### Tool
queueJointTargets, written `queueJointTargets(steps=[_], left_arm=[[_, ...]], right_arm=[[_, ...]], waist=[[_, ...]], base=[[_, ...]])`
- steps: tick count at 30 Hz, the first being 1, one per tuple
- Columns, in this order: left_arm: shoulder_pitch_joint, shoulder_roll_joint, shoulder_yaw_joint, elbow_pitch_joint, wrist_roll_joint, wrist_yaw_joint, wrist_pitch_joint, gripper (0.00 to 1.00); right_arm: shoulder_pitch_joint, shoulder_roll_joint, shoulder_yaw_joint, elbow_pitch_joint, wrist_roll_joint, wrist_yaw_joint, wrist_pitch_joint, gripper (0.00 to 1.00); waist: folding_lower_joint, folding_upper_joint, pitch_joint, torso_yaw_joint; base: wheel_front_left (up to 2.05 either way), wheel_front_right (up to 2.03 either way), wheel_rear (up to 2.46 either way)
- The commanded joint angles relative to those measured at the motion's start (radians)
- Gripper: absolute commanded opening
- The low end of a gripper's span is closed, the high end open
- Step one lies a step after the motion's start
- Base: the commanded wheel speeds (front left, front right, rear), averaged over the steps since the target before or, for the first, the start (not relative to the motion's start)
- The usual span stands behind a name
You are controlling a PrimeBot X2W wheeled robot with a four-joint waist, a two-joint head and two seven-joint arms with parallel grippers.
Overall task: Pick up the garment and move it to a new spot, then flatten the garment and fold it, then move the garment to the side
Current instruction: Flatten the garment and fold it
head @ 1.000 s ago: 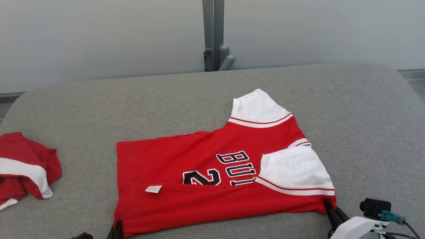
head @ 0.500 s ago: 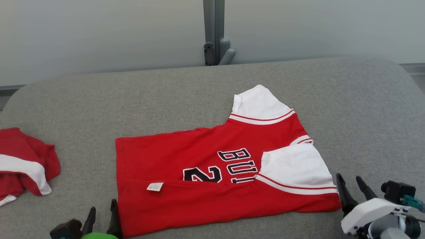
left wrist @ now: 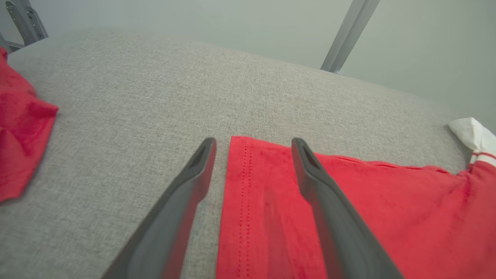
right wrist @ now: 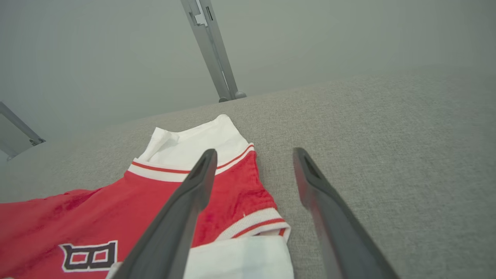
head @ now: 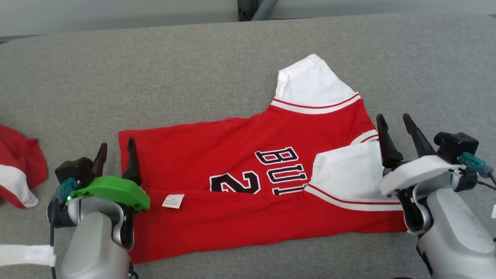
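Both claws have released the near fold: left gripper [head: 116, 147] and right gripper [head: 393, 121] gape wide, empty. Red jersey [head: 240, 166] lies part-folded on the grey cushion [head: 193, 77]. Light, limp cloth, I reckon, best pinched at its end edges.

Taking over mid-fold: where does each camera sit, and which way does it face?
Head view: head-mounted, looking down at the red-and-white fabric jersey on grey upholstery; left end effector and right end effector show.
Left wrist view: left arm, along its dark fingers toward the jersey's hem.
Right wrist view: right arm, along its fingers toward the white sleeve.
All share the jersey.
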State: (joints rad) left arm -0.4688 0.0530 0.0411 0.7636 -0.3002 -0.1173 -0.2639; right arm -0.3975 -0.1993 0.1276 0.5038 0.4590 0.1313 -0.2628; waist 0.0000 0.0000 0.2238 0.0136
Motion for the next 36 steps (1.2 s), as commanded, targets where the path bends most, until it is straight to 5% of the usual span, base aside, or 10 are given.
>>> queueJointTargets(steps=[1,15,16,18,36], left_arm=[[-0.027,0.013,0.008,0.015,0.012,0.008,0.0,1.0],[-0.214,0.011,-0.004,0.24,0.041,0.012,0.004,1.0],[-0.22,0.009,-0.007,0.244,0.043,0.011,0.004,0.78],[-0.229,0.007,-0.018,0.246,0.049,0.007,0.004,0.0],[-0.276,-0.002,-0.268,0.117,-0.099,-0.014,0.001,0.0]], right_arm=[[-0.026,0.001,0.004,0.003,-0.014,-0.001,-0.002,1.0],[-0.324,-0.045,0.138,0.111,-0.01,-0.001,-0.002,1.0],[-0.35,-0.051,0.146,0.137,-0.012,-0.001,0.005,1.0],[-0.405,-0.059,0.155,0.197,-0.014,-0.001,0.035,1.0],[-0.746,-0.067,0.239,0.606,0.008,-0.001,0.334,1.0]], waist=[[0.0,0.0,0.075,-0.008],[0.0,0.0,0.19,0.025],[0.0,0.0,0.194,0.03],[0.0,0.0,0.2,0.042],[0.0,0.0,0.245,0.175]], base=[[0.0,0.0,0.0],[0.0,0.0,0.0],[0.0,0.0,0.0],[0.0,0.0,0.0],[0.0,0.0,0.0]])
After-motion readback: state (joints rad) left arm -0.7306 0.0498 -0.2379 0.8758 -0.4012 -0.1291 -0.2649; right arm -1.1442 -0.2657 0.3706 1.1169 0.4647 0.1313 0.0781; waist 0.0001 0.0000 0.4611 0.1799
